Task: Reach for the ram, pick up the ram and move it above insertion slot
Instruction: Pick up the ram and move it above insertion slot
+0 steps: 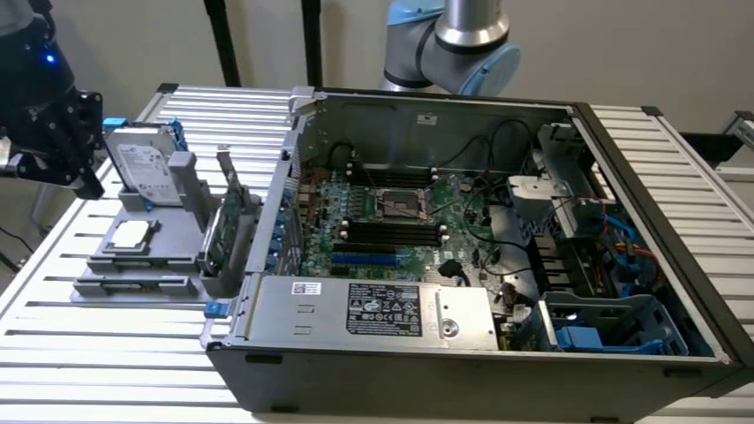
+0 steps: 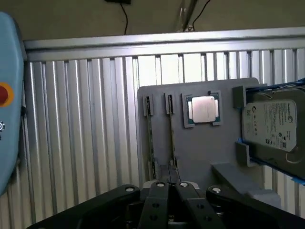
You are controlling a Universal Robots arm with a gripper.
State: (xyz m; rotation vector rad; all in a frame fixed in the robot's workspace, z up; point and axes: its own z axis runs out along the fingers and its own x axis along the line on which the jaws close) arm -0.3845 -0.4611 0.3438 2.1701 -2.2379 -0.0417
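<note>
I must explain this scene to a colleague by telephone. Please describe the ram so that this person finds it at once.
Find the flat grey holder plate on the ribbed metal table. Two thin green boards stand on edge in its slots. The ram is the one directly beside the square silver processor chip; the other green board stands one slot farther from it.

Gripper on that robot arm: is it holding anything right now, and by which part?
Nothing. The gripper hangs apart from the grey holder, where the ram stands untouched in its slot.
</note>
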